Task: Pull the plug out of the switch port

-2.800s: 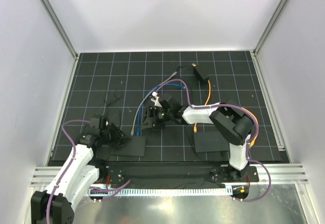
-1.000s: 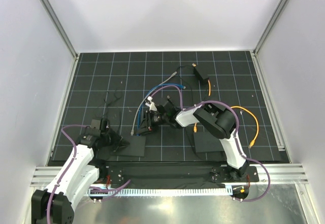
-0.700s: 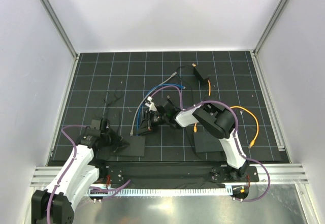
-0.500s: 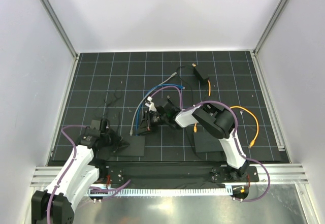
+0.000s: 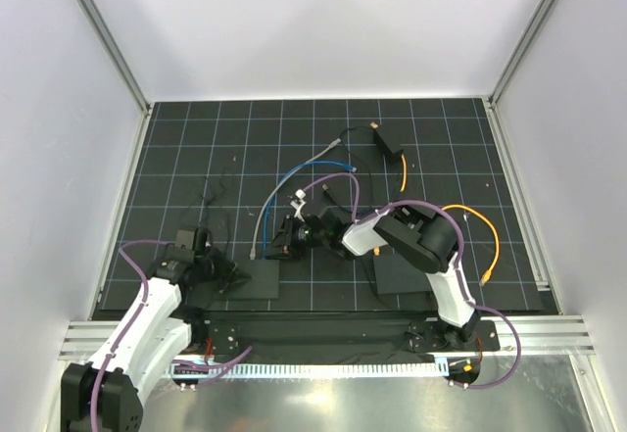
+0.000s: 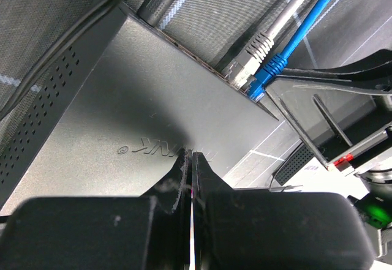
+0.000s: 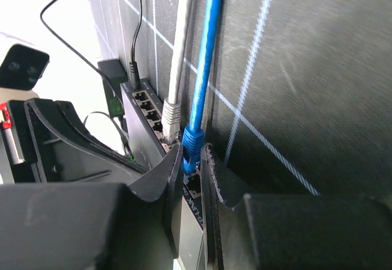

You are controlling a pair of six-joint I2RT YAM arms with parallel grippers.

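The left end effector (image 6: 188,160), fingers pressed together, seems to bear on the lid of the switch (image 6: 141,92); it should pin that box down firmly. Just beyond, the right end effector (image 7: 191,155) straddles the blue plug (image 7: 192,141), which is seated in the switch beside the grey plug (image 7: 171,118). Its fingers stand narrowly apart, and I cannot tell whether they pinch. Squeeze the latch, then draw straight back along the cable, never sideways. The orange cable (image 5: 488,226) lies well apart. The tabletop (image 5: 196,148) is black and gridded, boxed in by white walls (image 5: 313,30).
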